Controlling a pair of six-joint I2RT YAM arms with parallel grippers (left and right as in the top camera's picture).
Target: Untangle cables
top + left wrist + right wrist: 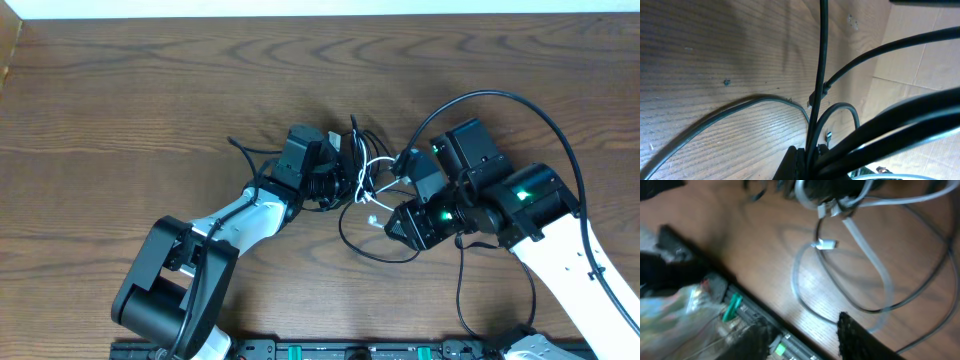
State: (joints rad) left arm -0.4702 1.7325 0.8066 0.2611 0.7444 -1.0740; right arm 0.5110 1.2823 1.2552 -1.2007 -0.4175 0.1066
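- Early in the untangling, by the look of it: cables (823, 50) bunched in one knot held up off the tabletop (150, 90), right at the tip of the left gripper (340, 165), with no strand laid out apart yet.
- Clamped tight at that tip: jaws of the left gripper narrow on a bundle of the black strands, which fan out from the grip in the left wrist view.
- Threaded through the same knot, just past the left gripper's tip: a white cable (865, 247), looping out over the wood and ending in a small pale plug.
- Across the knot from the left gripper: the right gripper (405, 200), jaws parted and nothing seen between them, though the right wrist view is blurred.
- Next move, as a judgement: anchor the bundle with the left gripper, pick one loose strand on the far side, probably the white one, and draw it away from that grip.
- Calls for a fine pinch, each cord being far thinner than the jaws, and a slow pull, since plug ends could snag in the loops.
- Black cords: round, smooth, rubbery-looking, springy enough to hold open curves.
- White cable: flatter, ribbon-like, slightly glossy.
- Right finger pad (855, 340): black, finely textured.
- Tabletop: dark brown wood with strong wavy grain, matte and flat.
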